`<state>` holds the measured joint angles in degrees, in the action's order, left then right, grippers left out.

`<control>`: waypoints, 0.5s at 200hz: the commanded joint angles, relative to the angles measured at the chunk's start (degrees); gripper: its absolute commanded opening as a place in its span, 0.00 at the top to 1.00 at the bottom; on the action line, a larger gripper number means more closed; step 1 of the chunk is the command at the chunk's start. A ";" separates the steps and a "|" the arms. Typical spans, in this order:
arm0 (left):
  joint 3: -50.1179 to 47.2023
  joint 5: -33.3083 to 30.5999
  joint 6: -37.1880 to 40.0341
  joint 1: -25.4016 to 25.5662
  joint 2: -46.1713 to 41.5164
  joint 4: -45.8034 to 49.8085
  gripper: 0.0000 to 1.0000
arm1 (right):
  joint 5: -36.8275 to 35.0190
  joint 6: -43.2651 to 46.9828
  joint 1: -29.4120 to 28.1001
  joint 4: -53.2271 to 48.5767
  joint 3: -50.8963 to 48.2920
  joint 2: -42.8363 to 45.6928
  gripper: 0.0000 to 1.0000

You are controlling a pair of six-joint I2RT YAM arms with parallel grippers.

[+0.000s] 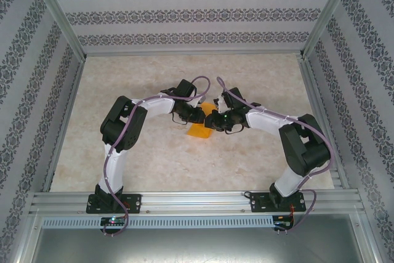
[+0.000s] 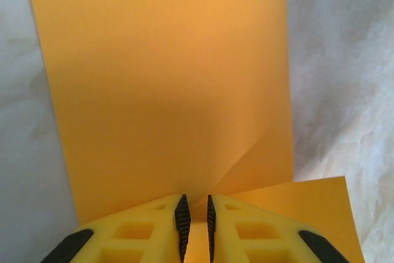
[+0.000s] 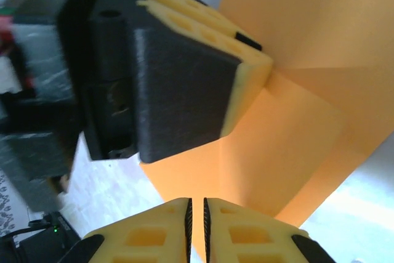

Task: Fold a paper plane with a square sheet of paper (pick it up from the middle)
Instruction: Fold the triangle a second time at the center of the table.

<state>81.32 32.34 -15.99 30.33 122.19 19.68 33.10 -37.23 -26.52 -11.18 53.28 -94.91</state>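
Top view: both arms are bent elbow-outward, with their white forearms angled in toward the table centre. The wrists nearly meet there, nose to nose, over the beige marbled tabletop (image 1: pixel 154 164).

The thin orange-yellow paper sheet (image 1: pixel 198 131) sits between and just below the two wrists at mid-table. Part of it shows toward the near side.

Left gripper (image 1: pixel 198 116): in the left wrist view its yellow fingers with black ribbed pads (image 2: pixel 182 220) are drawn close together. A sliver of orange fills the slit at the left gripper (image 2: pixel 195 200), so the jaws are pinching the sheet. The paper (image 2: pixel 166 78) stands up ahead of the camera. A diagonal crease runs from the pinch point and a second flap lies lower right.

Right wrist view: the left gripper (image 3: pixel 266 69) comes in from upper left, tips clamped on a fold of the paper (image 3: pixel 289 146).

Right gripper (image 1: pixel 213 121): its own pads are nearly together. The sheet's lower edge shows behind the slit at the right gripper (image 3: pixel 197 201), which is still closing.
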 commanded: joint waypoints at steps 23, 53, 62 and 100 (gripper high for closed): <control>-4.33 -8.41 1.84 0.87 6.86 6.82 0.77 | 2.08 -3.00 -1.00 3.25 -1.29 2.96 0.85; -4.33 -8.43 1.84 0.87 7.00 6.86 0.78 | 2.78 -3.28 -2.30 4.98 -0.15 -1.23 0.87; -4.30 -8.32 1.93 0.87 7.01 6.86 0.78 | 2.61 -2.71 -2.22 4.45 -0.14 -2.12 0.88; -4.33 -8.43 1.84 0.87 7.02 6.83 0.78 | 1.75 -0.46 -2.30 1.68 -1.28 -4.24 0.89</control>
<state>81.32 32.34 -15.77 30.33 122.19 19.68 34.81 -39.20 -28.64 -7.92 53.06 -98.26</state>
